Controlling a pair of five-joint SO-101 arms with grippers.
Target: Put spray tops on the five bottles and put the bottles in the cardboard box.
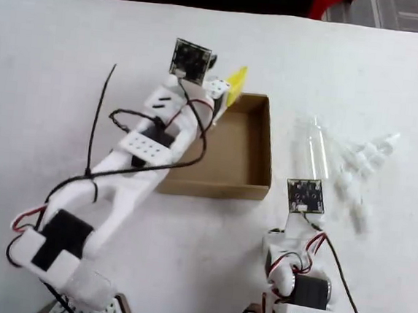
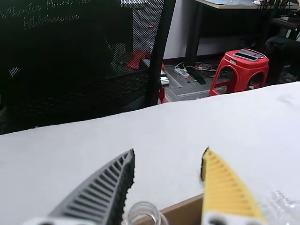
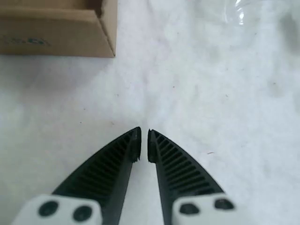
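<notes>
Left claw point(image 2: 168, 152) gapes wide above a bottle mouth point(image 2: 142, 212) at the cardboard box point(image 1: 213, 188) rim: boxing seems in hand. Rightward, a clear bottle point(image 1: 315, 155) beside loose spray tops point(image 1: 362, 161) needs capping next; right claw point(image 3: 144, 140) sits pinched, empty.

A strip of worktop point(image 1: 285, 157) between cardboard box point(image 1: 213, 188) and bottle point(image 1: 318, 153) looks passable; the left arm point(image 1: 151, 148) overhangs the box's left side, probably blocking it.
</notes>
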